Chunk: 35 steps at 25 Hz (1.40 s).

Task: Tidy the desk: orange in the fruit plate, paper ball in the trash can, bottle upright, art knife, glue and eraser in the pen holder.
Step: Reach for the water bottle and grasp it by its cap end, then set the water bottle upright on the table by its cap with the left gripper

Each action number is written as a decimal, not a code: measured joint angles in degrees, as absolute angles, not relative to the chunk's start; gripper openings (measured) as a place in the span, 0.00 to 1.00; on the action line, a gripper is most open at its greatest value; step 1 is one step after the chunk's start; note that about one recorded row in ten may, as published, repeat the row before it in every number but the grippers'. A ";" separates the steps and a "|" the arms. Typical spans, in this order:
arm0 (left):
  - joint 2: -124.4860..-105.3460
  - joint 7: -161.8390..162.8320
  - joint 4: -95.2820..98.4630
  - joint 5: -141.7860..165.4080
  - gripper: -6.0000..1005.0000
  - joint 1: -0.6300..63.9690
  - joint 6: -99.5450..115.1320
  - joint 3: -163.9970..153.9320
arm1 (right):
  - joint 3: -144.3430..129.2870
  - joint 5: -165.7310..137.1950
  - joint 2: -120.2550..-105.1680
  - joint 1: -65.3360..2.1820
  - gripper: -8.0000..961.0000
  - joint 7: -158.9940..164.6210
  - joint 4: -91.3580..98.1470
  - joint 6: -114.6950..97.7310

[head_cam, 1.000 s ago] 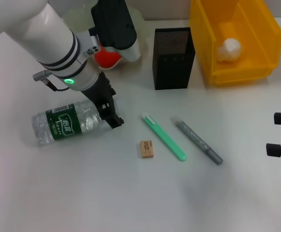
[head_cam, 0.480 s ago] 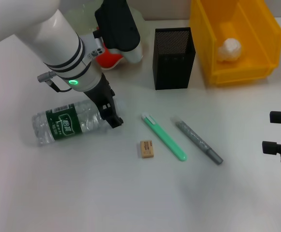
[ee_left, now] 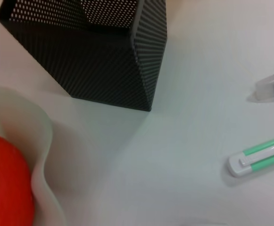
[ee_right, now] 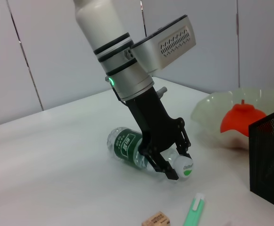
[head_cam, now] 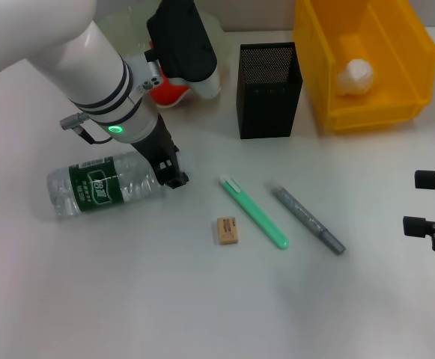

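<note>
The clear bottle (head_cam: pixel 101 187) with a green label lies on its side at the left. My left gripper (head_cam: pixel 174 173) is closing on its neck by the cap; the right wrist view shows the fingers (ee_right: pixel 161 165) straddling the bottle (ee_right: pixel 127 146). The orange (head_cam: pixel 165 90) sits in the pale fruit plate (head_cam: pixel 120 26). The green art knife (head_cam: pixel 253 212), grey glue stick (head_cam: pixel 307 218) and eraser (head_cam: pixel 227 229) lie on the desk in front of the black mesh pen holder (head_cam: pixel 269 90). The paper ball (head_cam: pixel 356 75) lies in the yellow bin (head_cam: pixel 397 112). My right gripper (head_cam: pixel 430 202) is open and empty at the far right.
The left wrist view shows the pen holder (ee_left: pixel 103 52), the plate's rim (ee_left: pixel 40 141), the orange (ee_left: pixel 4 183), the knife's end (ee_left: pixel 257 159) and the glue's tip (ee_left: pixel 273 84). White desk lies in front of the eraser.
My left gripper has shifted slightly back and left at the bottle's neck, and the bottle has moved a little with it. My right gripper has crept slightly left.
</note>
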State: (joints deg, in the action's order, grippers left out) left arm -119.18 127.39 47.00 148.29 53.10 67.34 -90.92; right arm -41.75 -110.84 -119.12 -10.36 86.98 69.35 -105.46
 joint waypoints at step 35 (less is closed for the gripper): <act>-118.46 93.12 64.41 94.09 0.45 16.01 70.32 -64.04 | -42.43 -108.68 -119.41 -16.51 0.79 88.31 69.17 -106.71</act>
